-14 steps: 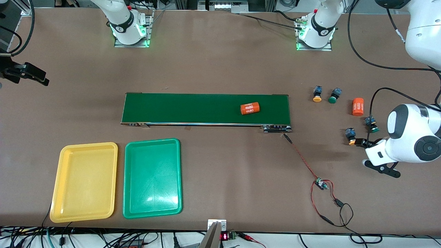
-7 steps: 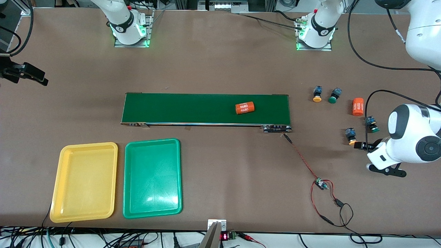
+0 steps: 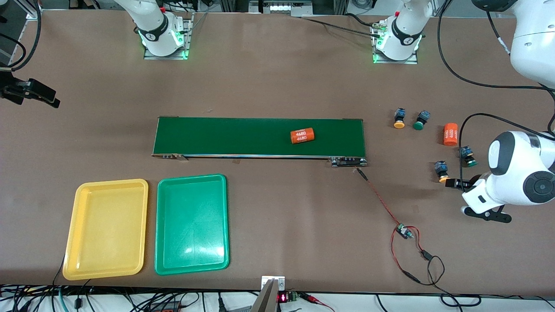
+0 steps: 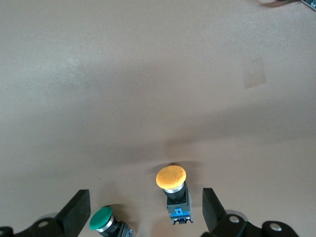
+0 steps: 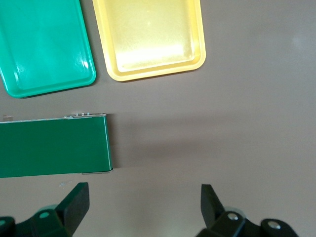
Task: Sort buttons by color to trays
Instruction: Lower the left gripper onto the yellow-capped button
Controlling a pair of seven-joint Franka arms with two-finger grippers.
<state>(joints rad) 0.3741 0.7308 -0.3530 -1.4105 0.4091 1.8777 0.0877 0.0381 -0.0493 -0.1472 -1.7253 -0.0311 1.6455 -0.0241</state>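
Several buttons lie at the left arm's end of the table: a yellow one (image 3: 399, 118) beside a green one (image 3: 420, 120), and nearer the camera a green one (image 3: 467, 157) and a yellow-orange one (image 3: 441, 170). My left gripper (image 3: 462, 197) hovers open just over that nearer pair. In the left wrist view the yellow-orange button (image 4: 173, 190) and the green button (image 4: 106, 222) both show between the fingers (image 4: 79, 212), untouched. The yellow tray (image 3: 106, 229) and green tray (image 3: 191, 224) sit side by side near the front edge, both empty. My right gripper (image 3: 43, 96) waits open, high above the table at the right arm's end.
A dark green conveyor belt (image 3: 243, 136) crosses the middle, carrying an orange cylinder (image 3: 301, 136). Another orange cylinder (image 3: 450, 134) lies among the buttons. A red cable with a small module (image 3: 403, 231) trails from the belt's end. The right wrist view shows both trays (image 5: 150, 34) and the belt's end (image 5: 49, 145).
The orange cylinder has ridden along the belt toward the right arm's end. My left gripper turned slightly over the yellow-orange button, then held still.
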